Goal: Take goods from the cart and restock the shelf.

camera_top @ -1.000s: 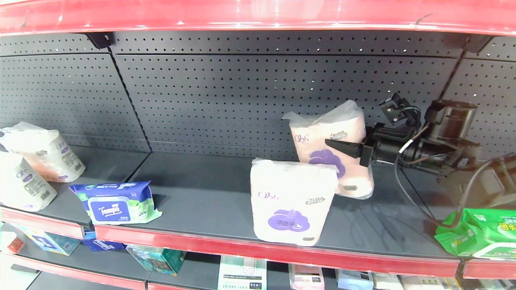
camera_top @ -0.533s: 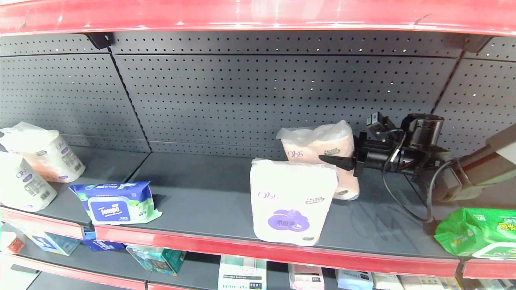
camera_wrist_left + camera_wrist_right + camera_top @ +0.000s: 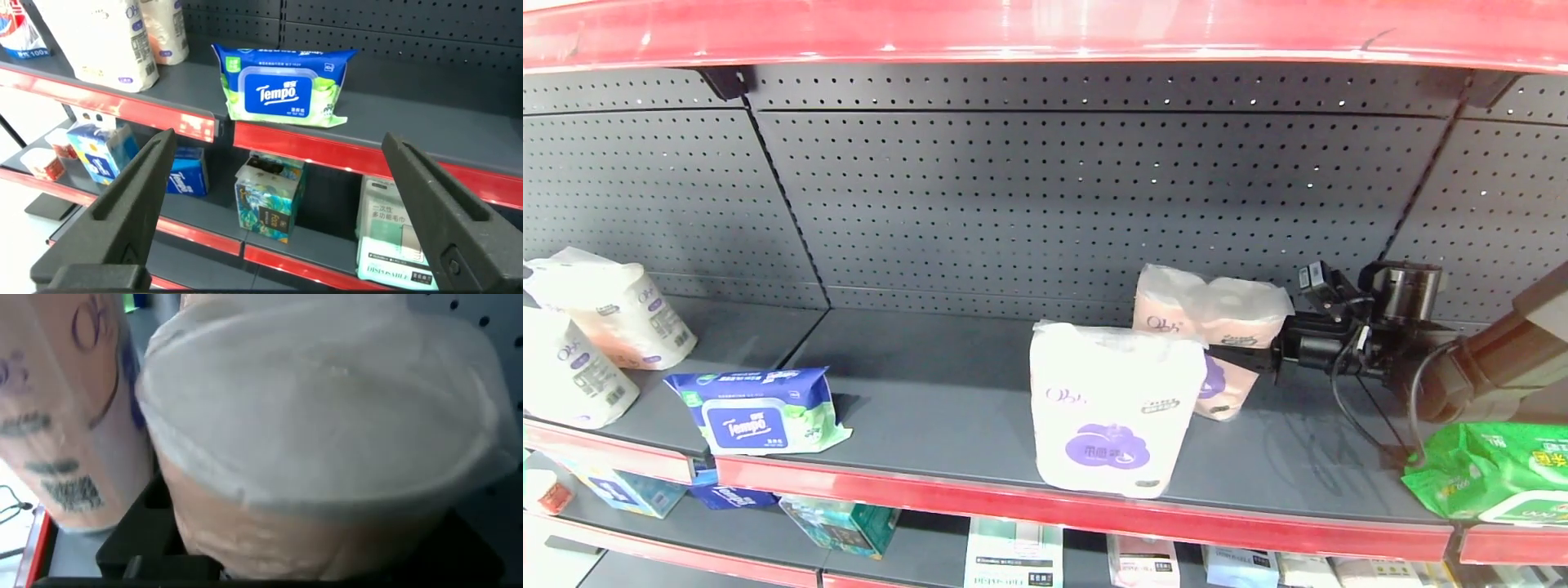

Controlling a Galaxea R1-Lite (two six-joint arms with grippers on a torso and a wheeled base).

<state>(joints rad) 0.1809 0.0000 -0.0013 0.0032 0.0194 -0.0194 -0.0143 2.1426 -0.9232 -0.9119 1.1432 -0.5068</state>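
Just behind the white roll pack (image 3: 1115, 408) at the front edge of the shelf (image 3: 931, 392), the pink roll pack (image 3: 1209, 327) sits tilted, its plastic top pointing up toward the perforated back panel (image 3: 1013, 196). The right end effector (image 3: 1229, 353) comes in from the robot's right and is clamped on this pink roll pack at its side. In the right wrist view the pink roll pack (image 3: 327, 457) bulges between the dark fingers, with the white roll pack (image 3: 57, 416) just beside it. From the head view the white one covers the pink one's lower left corner. Whether the pink roll pack's lower end touches the shelf cannot be told.

Near the arm's cable, a green pack (image 3: 1494, 469) lies at the shelf's right front. Well apart to the left lies a blue wipes pack (image 3: 760, 408), and farther left lean two roll packs (image 3: 613, 306).

The left end effector (image 3: 278, 140) hangs spread wide with nothing between its fingers, facing the blue wipes pack (image 3: 282, 82) and a teal box (image 3: 270, 196) on the lower shelf.
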